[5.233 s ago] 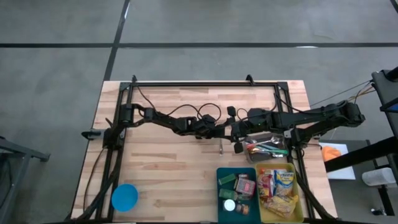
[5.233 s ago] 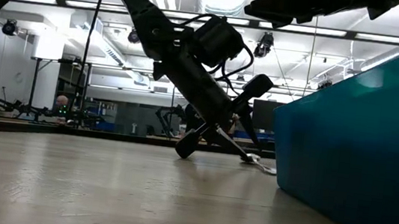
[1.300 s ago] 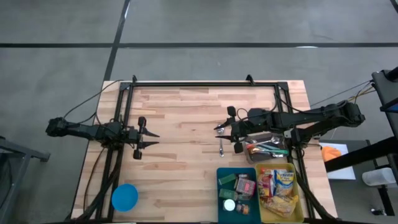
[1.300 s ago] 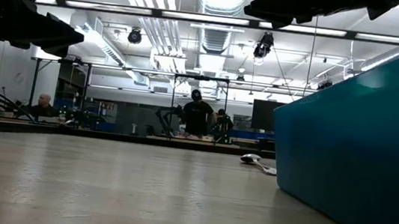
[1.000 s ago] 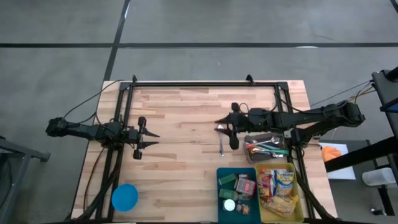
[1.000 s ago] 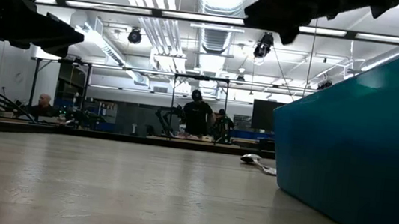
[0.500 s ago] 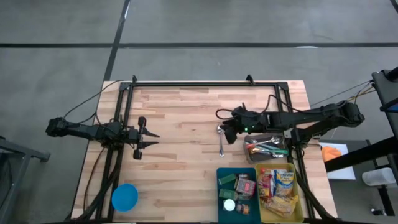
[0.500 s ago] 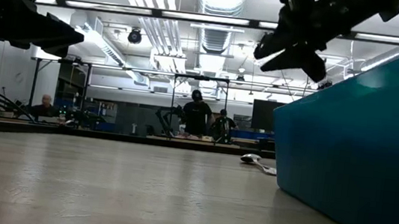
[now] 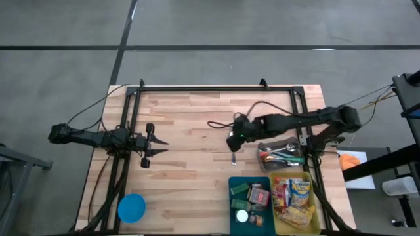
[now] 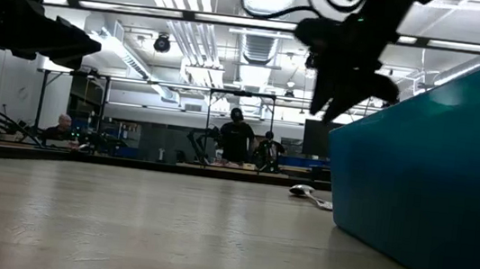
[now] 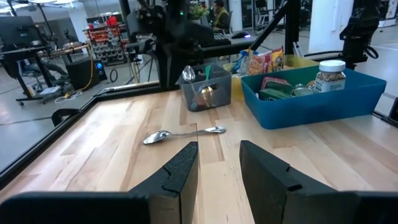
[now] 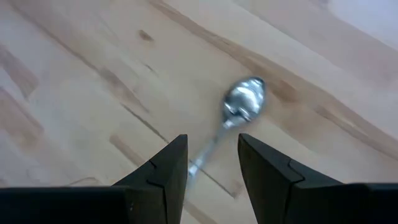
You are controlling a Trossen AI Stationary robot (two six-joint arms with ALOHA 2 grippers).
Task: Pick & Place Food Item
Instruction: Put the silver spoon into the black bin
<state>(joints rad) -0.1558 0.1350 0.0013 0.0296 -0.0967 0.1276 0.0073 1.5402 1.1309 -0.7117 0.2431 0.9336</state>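
Note:
Food packets (image 9: pixel 293 194) fill a yellow bin (image 9: pixel 317 226) at the near right. Beside it, a blue bin (image 9: pixel 232 196) holds cans and a jar (image 11: pixel 331 75). A metal spoon (image 12: pixel 239 109) lies flat on the wood, left of a grey utensil bin (image 9: pixel 281 152). My right gripper (image 9: pixel 234 139) hangs above the spoon's bowl, tipped downward and open, with nothing between its fingers (image 12: pixel 211 168). My left gripper (image 9: pixel 155 145) rests at the table's left side, open and pointing level toward the bins (image 11: pixel 217 168).
A blue round lid (image 9: pixel 131 208) lies at the near left corner. A black frame (image 9: pixel 216 88) runs along the far edge and down both sides. In the low view the blue bin's wall (image 10: pixel 435 175) fills the right side. People stand in the room behind.
My right gripper has swung from level to pointing steeply down, rolling as it went. It has moved down, and now stands over the spoon. The spoon has not moved.

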